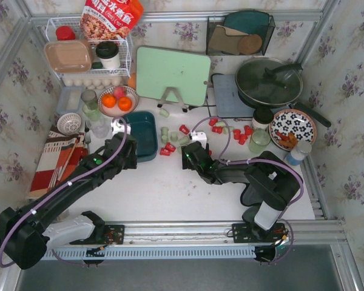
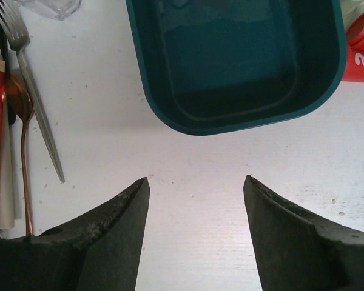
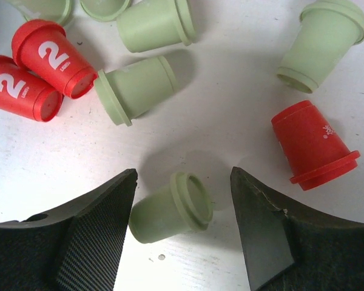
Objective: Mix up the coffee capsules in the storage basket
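Observation:
The storage basket (image 1: pixel 142 134) is a dark teal tub left of centre, and what shows of its inside (image 2: pixel 242 66) is bare. Red and pale green coffee capsules lie loose on the table to its right (image 1: pixel 170 144), with more near the plate (image 1: pixel 233 130). My left gripper (image 2: pixel 196 182) hangs open over bare table just short of the basket's near rim; a red capsule (image 2: pixel 361 48) lies beside the basket. My right gripper (image 3: pixel 183 173) is open, with a pale green capsule (image 3: pixel 170 209) on its side between the fingers, against the left one. Red capsules (image 3: pixel 45 57) and green ones (image 3: pixel 136 88) lie beyond.
A fork (image 2: pixel 30 91) and a spoon (image 2: pixel 21 121) lie left of the basket beside a striped cloth (image 1: pixel 57 157). Behind stand a fruit bowl (image 1: pixel 117 100), a green cutting board (image 1: pixel 173 74), a lidded pan (image 1: pixel 268 82), a patterned plate (image 1: pixel 293 127) and a white wire rack (image 1: pixel 88 54).

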